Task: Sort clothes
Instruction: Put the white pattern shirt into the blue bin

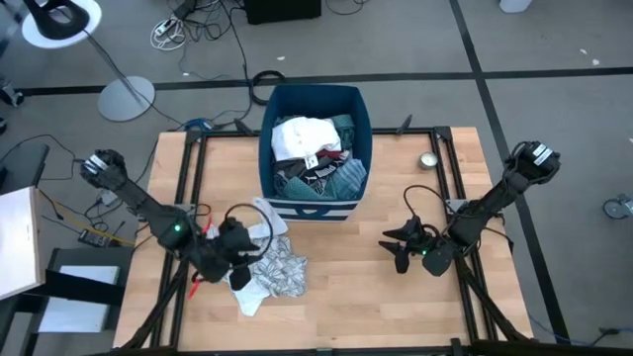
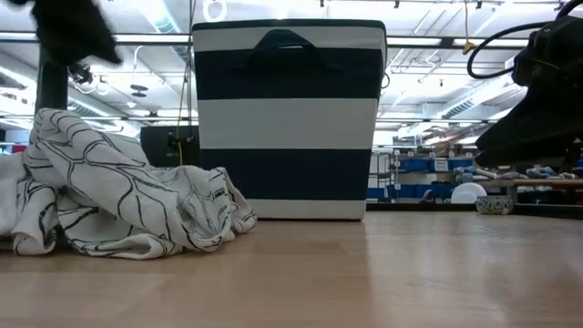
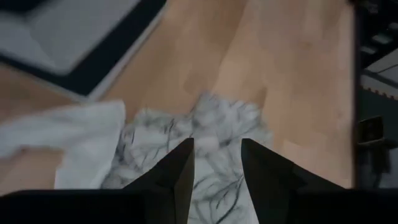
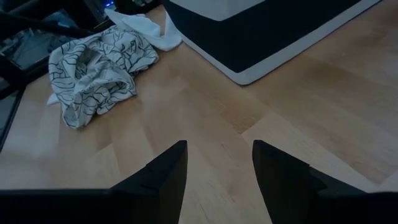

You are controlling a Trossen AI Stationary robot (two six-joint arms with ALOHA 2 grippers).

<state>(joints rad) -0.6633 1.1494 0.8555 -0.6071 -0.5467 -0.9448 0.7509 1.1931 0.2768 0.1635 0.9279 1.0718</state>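
- A rectangular dark blue bin [image 1: 315, 148] with white bands is seen at the middle of the far edge of the pale wooden worktop [image 1: 356, 297]; rumpled soft garments [image 1: 318, 156], white, teal and dark, are heaped inside it.
- A crumpled white garment with thin black line print [image 1: 279, 269] is spread near the front left part of the worktop, just in front of the bin, with a plain white cloth [image 1: 249, 297] touching it.
- The left gripper [image 1: 237, 255] is held over the printed garment, its dark wedge-shaped fingers [image 3: 177, 177] parted and empty.
- The right gripper [image 1: 400, 247] is held above bare wood toward the right edge, fingers [image 4: 165, 177] spread apart, gripping nothing.
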